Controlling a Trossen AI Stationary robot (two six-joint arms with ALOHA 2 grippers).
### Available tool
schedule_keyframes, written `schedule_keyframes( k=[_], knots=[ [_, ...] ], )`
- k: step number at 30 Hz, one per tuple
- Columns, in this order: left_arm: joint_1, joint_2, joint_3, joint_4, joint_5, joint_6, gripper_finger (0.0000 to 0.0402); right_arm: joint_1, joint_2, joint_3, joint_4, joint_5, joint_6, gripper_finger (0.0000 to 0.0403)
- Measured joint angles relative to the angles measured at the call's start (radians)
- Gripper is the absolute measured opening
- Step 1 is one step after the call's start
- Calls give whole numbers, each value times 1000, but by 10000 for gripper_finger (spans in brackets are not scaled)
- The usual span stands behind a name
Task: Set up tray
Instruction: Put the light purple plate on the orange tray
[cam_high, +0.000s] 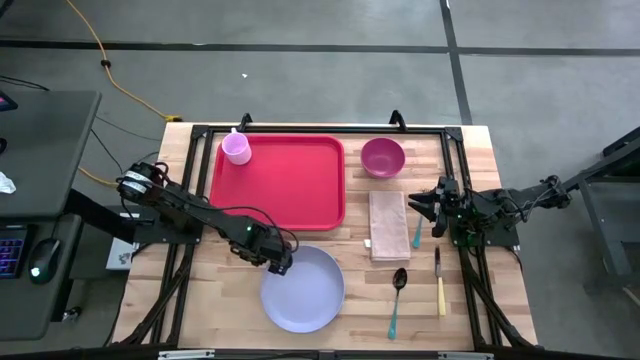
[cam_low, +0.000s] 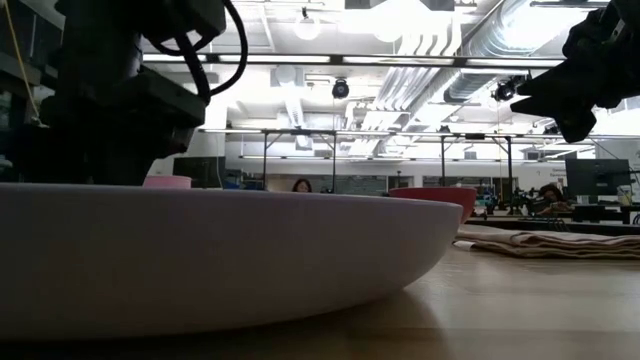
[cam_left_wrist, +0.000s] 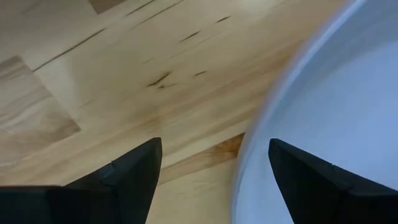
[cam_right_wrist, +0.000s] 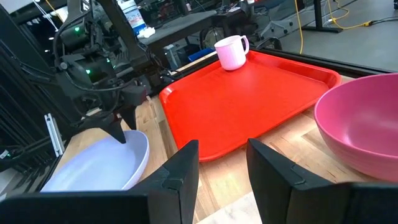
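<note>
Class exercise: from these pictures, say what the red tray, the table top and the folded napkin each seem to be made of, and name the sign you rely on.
Tray: probably plastic, smooth and slightly glossy; even red colour, moulded rounded corners, low rim.
Table top: wood, light and matte; visible grain and joined strips.
Napkin: apparently cloth, beige; soft folds and layered edges in the low view.

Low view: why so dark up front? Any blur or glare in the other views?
Low view: backlit by ceiling lights, so the plate rim fills the foreground in shade and the left gripper is a silhouette. Left wrist view: plate edge soft, too close to focus. High view: even light, no glare on the tray.
</note>
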Motion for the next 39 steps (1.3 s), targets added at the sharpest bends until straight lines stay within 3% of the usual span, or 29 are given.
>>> schedule_keyframes(
  k=[22, 39],
  knots=[
    [0, 29, 0, -8, 27, -21, 315, 0, 0, 0, 1, 0, 0, 113],
    [0, 53, 10, 16, 47, -61, 107, 0, 0, 0, 1, 0, 0, 113]
  ],
)
